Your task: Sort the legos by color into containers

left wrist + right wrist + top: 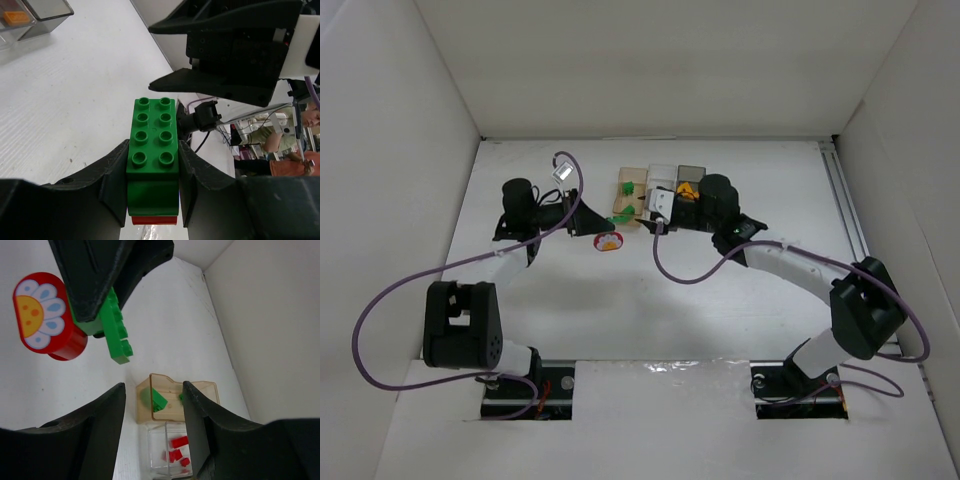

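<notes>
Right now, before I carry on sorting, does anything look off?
Yes. The green brick clamped in the left jaws has a red flower-faced piece apparently stuck to its underside, so two colours would drop together. The amber box shows only green pieces.

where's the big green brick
The big green brick is clamped by the left gripper, mid left wrist view; from above, by the amber container's left edge.

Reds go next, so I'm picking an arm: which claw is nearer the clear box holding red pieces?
Right. The right claw hangs open over the clear box and amber box. The left claw sits farther left, beyond the amber box, gripping a green brick.
</notes>
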Motion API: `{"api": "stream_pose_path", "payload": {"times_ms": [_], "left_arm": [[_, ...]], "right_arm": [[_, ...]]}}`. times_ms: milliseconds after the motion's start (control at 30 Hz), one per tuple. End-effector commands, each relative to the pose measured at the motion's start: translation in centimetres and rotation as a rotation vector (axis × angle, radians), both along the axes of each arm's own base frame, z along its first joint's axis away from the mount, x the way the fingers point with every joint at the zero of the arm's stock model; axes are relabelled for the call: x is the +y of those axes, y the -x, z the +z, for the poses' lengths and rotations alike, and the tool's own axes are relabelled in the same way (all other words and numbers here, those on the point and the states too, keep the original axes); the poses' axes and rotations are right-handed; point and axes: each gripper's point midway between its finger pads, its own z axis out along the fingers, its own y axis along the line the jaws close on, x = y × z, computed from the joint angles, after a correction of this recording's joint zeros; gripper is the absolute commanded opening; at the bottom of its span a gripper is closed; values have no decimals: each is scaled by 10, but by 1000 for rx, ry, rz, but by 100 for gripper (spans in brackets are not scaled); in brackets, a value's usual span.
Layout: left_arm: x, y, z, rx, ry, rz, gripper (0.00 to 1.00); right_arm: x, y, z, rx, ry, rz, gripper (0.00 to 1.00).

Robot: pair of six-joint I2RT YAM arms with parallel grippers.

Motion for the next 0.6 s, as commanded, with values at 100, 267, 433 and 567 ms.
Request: {"api": "stream_pose_path", "payload": {"times_ms": [100, 267, 433, 567], "left_arm": [[-1, -12, 18, -76, 8, 6, 0], [-4, -15, 19, -77, 7, 7, 0], [-7, -15, 18, -98, 0, 6, 0], [-5, -16, 12, -93, -21, 26, 0]], "right_arm": [[13, 18, 22, -120, 5, 39, 55], [20, 24, 13, -134, 55, 50, 55], [24, 18, 11, -152, 86, 35, 52], [27, 16, 14, -165, 91, 28, 52]]}}
